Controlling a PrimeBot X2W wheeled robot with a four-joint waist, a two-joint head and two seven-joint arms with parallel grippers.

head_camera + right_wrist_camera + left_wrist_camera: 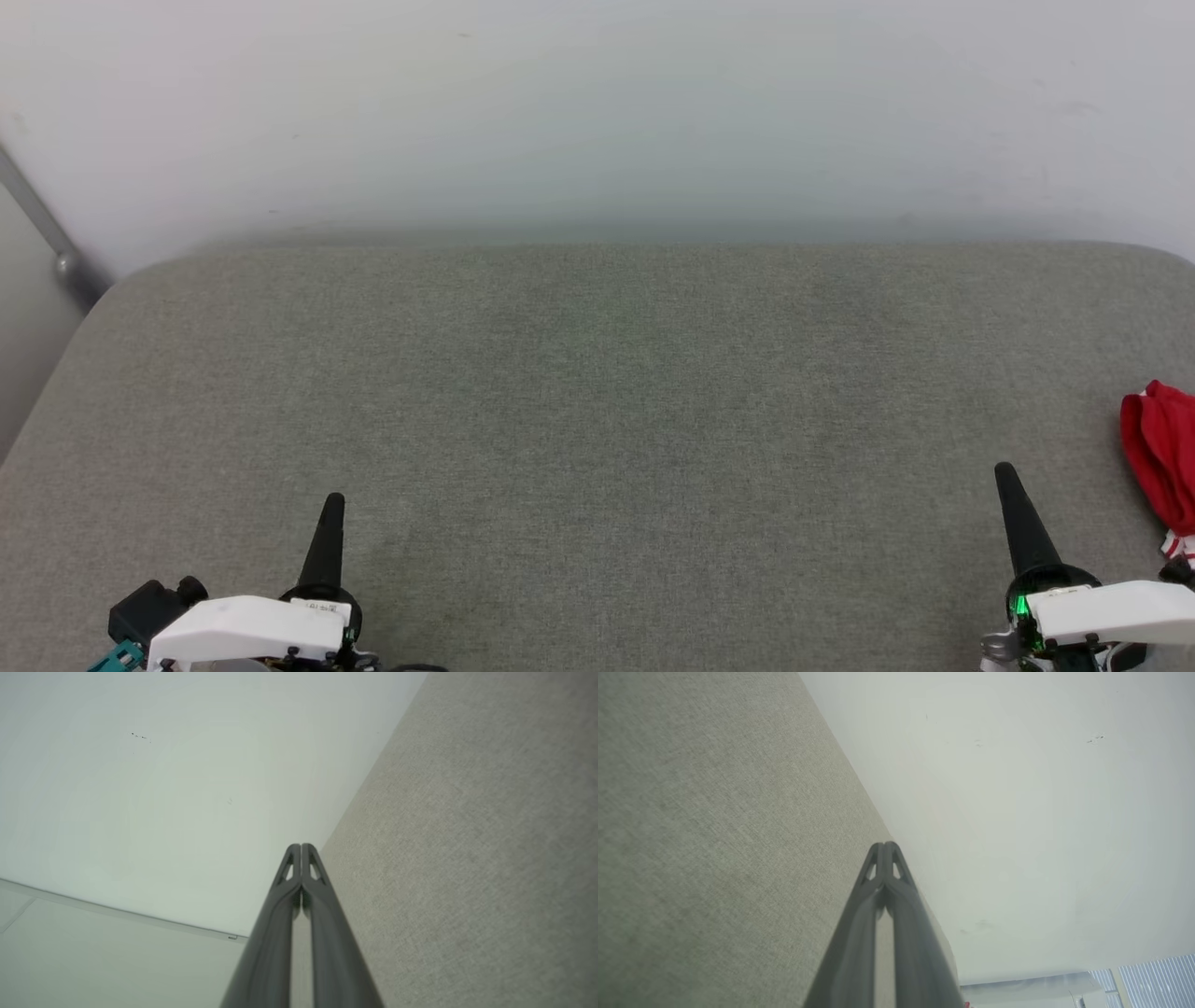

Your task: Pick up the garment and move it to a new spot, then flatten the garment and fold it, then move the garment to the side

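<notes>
The crumpled red shirt with white striped trim (1160, 453) lies at the right edge of the grey fabric-covered tabletop (597, 392), near the right pincer (1006, 476). That pincer and the left pincer (332, 506) each have their dark fingers pressed together, holding nothing.

1. The left gripper (332, 504) is held at the near left of the grey padded surface (597, 392), fingers pressed together and pointed toward its far edge.
2. The right gripper (1005, 472) is held likewise at its near right, fingers closed.
</notes>
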